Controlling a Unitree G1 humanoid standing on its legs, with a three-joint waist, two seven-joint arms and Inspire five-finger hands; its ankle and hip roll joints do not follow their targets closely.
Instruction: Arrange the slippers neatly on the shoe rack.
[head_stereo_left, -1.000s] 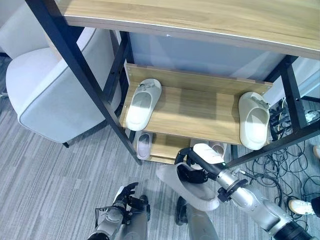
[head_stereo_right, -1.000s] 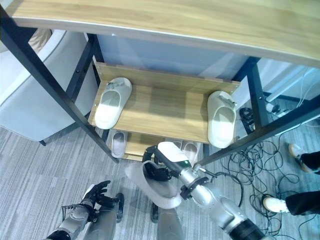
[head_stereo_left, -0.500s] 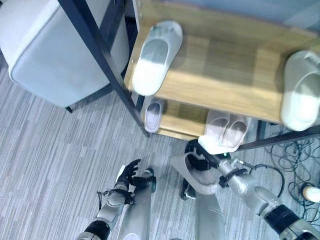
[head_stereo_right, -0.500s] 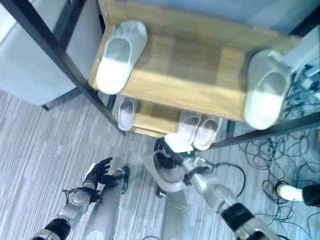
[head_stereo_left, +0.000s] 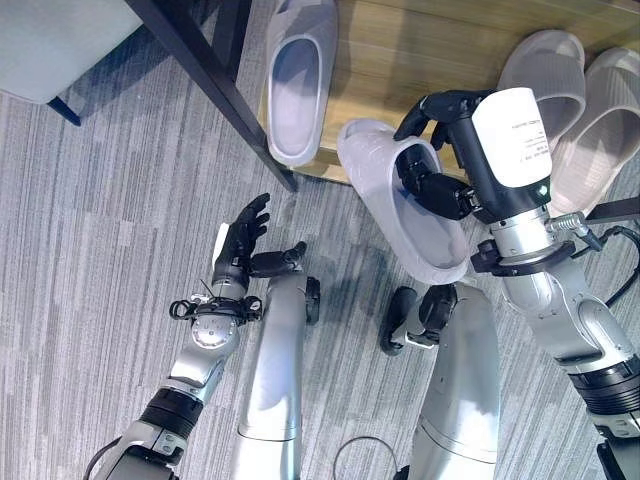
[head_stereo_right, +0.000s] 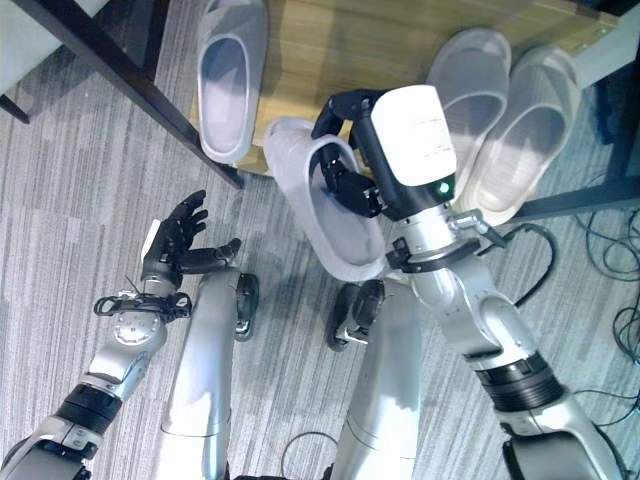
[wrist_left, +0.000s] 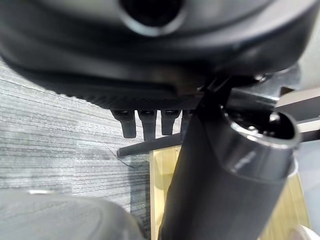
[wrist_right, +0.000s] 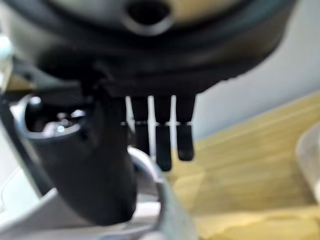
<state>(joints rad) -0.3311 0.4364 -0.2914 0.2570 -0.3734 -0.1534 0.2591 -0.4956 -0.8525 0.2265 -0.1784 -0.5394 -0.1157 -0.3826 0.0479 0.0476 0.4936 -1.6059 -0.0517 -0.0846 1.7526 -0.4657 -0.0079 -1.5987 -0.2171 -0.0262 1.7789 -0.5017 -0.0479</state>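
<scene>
Slipper (head_stereo_left: 405, 200) hung just off the shoe rack's (head_stereo_left: 420, 40) front edge, the right hand (head_stereo_left: 450, 160) pinching its strap, likely to slot it between the single slipper (head_stereo_left: 295, 80) and the pair (head_stereo_left: 570, 90). Left hand (head_stereo_left: 240, 240) idled, fingers spread, empty.

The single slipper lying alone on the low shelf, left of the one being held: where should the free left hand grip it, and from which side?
Probably the heel end of the single slipper: it lies near the wooden shelf edge toward the robot. The open left hand could come from the floor side and close over the side wall, avoiding the black post.
</scene>
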